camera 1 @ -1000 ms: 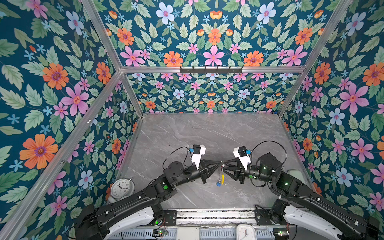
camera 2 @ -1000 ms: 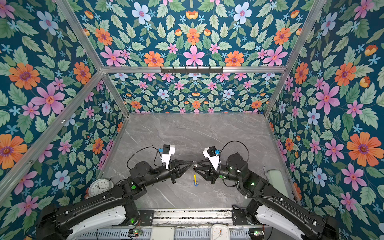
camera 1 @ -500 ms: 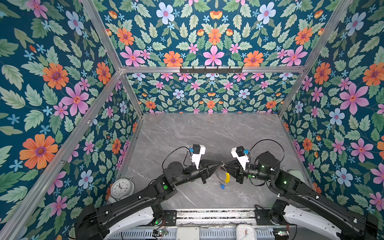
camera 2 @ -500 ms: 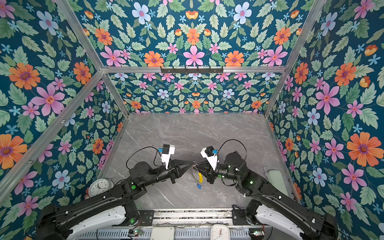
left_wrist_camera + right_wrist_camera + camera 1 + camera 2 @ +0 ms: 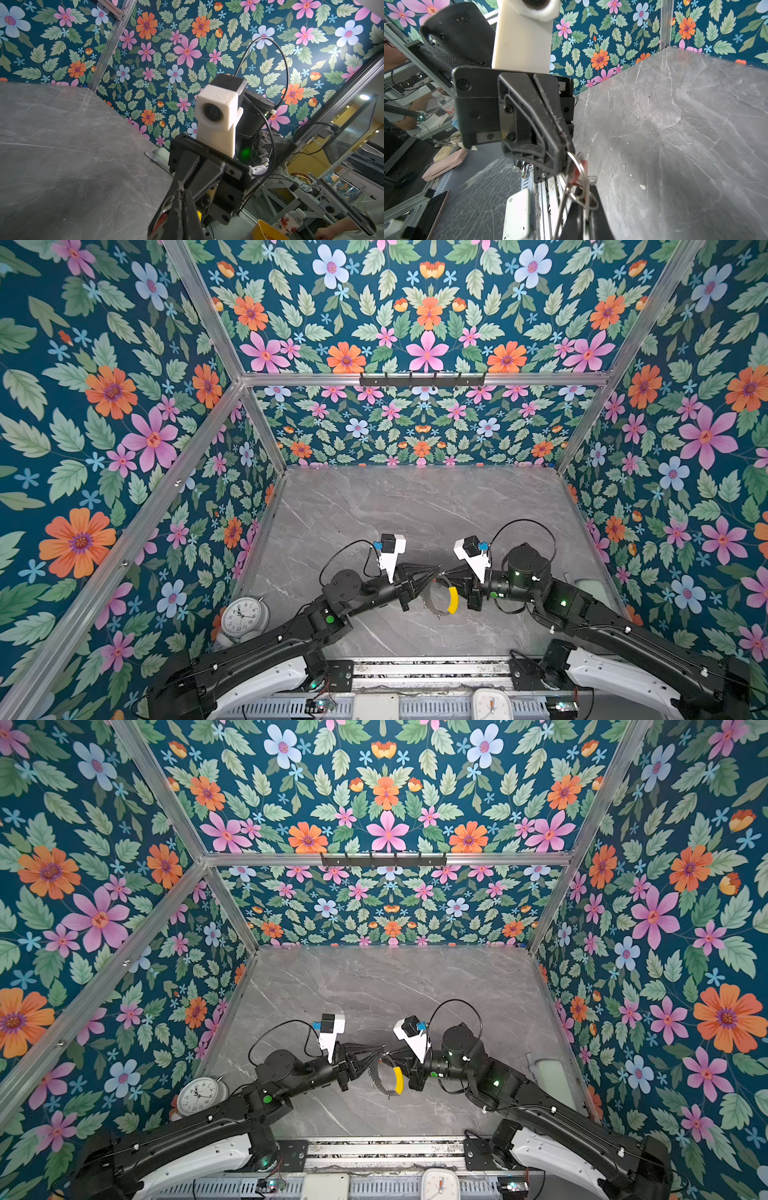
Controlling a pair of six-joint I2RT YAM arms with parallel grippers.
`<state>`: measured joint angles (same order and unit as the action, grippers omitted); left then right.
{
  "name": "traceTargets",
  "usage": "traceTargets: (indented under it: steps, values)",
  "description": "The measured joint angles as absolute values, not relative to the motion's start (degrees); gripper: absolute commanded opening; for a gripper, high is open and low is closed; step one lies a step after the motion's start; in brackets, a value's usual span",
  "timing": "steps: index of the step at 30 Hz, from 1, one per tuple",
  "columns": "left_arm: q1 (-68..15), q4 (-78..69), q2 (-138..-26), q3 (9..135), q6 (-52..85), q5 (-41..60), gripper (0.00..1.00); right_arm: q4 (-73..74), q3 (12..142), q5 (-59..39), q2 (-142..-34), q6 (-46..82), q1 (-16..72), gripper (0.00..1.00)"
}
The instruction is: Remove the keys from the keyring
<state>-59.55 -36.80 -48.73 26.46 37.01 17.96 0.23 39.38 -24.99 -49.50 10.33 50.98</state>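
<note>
Keyring [image 5: 453,600], yellow-sleeved, hangs lower centre; left gripper [image 5: 433,571] and right gripper [image 5: 445,573] jaws pinch its top.

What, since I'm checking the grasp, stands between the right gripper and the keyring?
Nothing visible does. The right gripper is shut at the keyring, tip to tip with the shut left gripper, by the red tag.
</note>
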Motion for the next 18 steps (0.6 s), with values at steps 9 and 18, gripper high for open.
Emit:
traceTargets:
  steps: [9,18]
  values:
    - [-59.5,-38.6,-48.1,26.5,34.1,21.0,0.0,-5.8,40.6,-24.8,-45.6,9.2,51.3,0.39]
    - [-59.5,-38.5,-47.3,26.7,32.4,22.8,0.0,-11.9,46.2,-22.3,-38.0,7.8,51.2,0.44]
